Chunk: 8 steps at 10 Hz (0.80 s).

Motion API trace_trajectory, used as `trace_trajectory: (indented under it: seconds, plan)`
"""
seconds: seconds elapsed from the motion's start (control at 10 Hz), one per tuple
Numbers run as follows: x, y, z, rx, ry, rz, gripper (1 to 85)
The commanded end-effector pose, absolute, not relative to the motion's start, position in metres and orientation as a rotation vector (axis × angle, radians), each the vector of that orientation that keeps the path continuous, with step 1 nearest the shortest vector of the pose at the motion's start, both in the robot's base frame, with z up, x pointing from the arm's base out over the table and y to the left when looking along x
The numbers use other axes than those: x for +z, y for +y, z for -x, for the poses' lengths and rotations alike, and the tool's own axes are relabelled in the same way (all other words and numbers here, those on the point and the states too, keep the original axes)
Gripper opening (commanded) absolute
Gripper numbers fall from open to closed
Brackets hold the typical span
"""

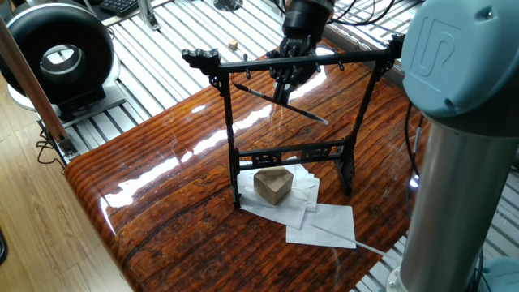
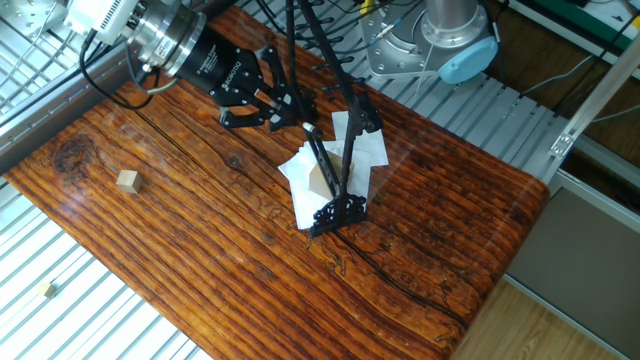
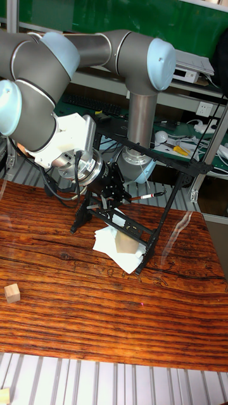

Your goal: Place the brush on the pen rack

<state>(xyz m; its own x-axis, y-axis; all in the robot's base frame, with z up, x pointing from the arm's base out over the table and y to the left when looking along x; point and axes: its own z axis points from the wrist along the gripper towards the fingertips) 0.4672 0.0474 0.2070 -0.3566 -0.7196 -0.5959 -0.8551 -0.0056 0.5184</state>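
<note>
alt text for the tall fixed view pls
A grey robot arm reaches across a glossy wooden table, its pincer holding a thin brush level beside a black pen rack. White papers and a tan block lie under the rack; a small wooden cube sits near the left edge.

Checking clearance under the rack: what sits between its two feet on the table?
In one fixed view, a tan block on white paper sheets sits between the pen rack feet.
</note>
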Motion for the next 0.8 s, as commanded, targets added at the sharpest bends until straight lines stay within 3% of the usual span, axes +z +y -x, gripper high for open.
trace_trajectory:
  seconds: [0.0, 0.7]
  plan:
    - [0.2089, 0.0485, -0.4699, 1.305, 2.088, 1.676, 1.0]
    - [0.2026, 0.0444, -0.4716, 1.288, 2.097, 1.700, 1.0]
